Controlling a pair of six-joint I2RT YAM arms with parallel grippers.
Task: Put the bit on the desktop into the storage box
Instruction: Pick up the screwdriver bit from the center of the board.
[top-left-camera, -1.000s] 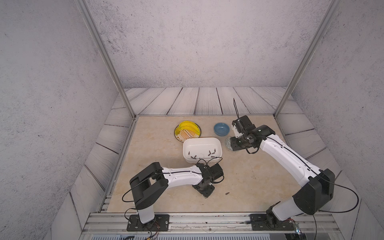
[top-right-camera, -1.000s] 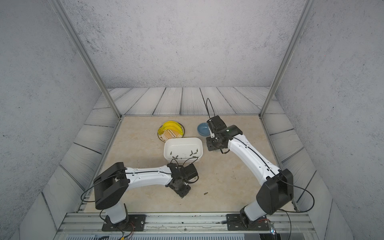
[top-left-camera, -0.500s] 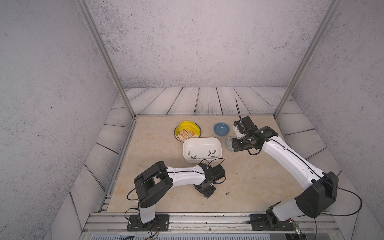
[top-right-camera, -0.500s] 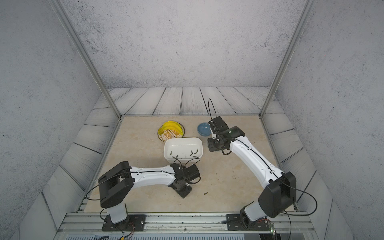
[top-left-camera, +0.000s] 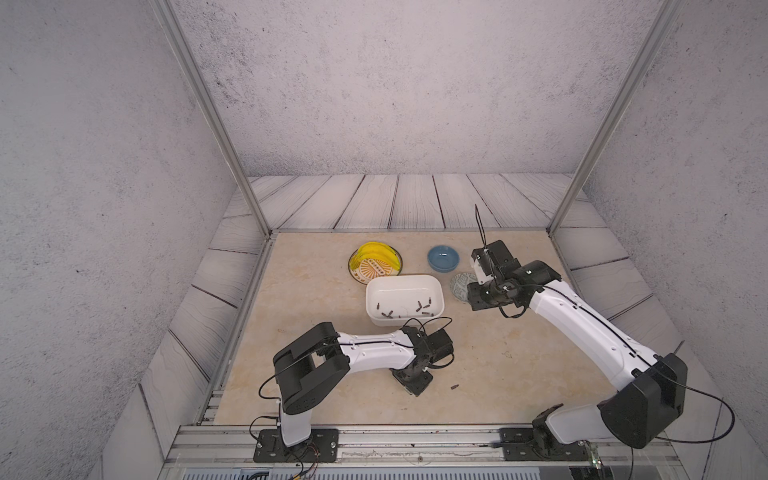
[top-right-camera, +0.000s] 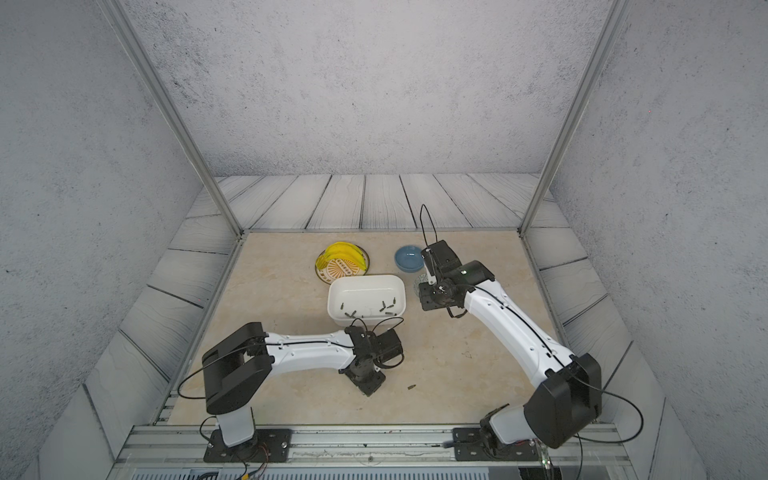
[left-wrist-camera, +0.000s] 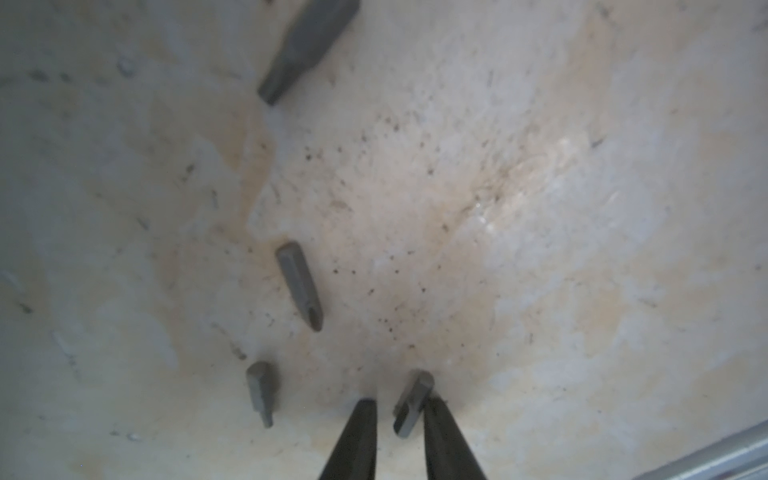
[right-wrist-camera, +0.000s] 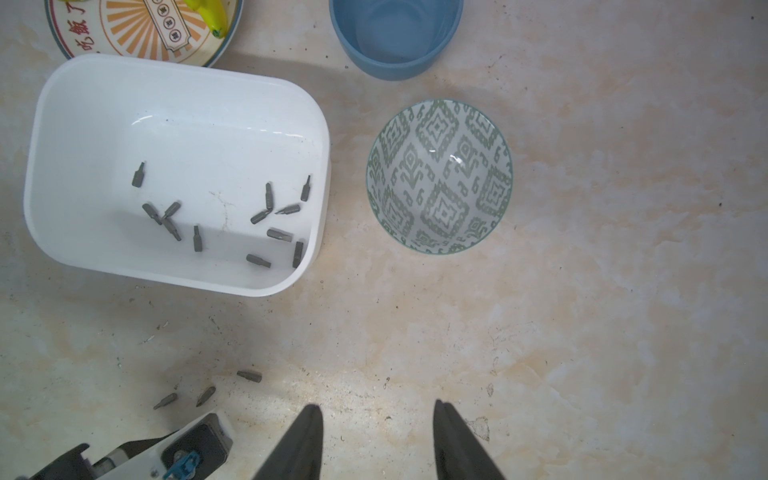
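Note:
Several grey bits lie loose on the beige desktop. In the left wrist view one bit sits between the tips of my left gripper. It touches one finger, and a narrow gap separates it from the other. More bits lie close by. In both top views the left gripper points down in front of the white storage box, which holds several bits. One stray bit lies to its right. My right gripper hangs open over bare desktop.
A grey-patterned bowl stands right of the box, beside the right wrist. A blue bowl and a plate with bananas are behind the box. Three loose bits lie near the left arm. A metal rail runs along the front edge.
The left jaws have narrowed around a bit on the desktop, and the left wrist has crept slightly to the right. The right arm has shifted slightly; its jaws keep their width.

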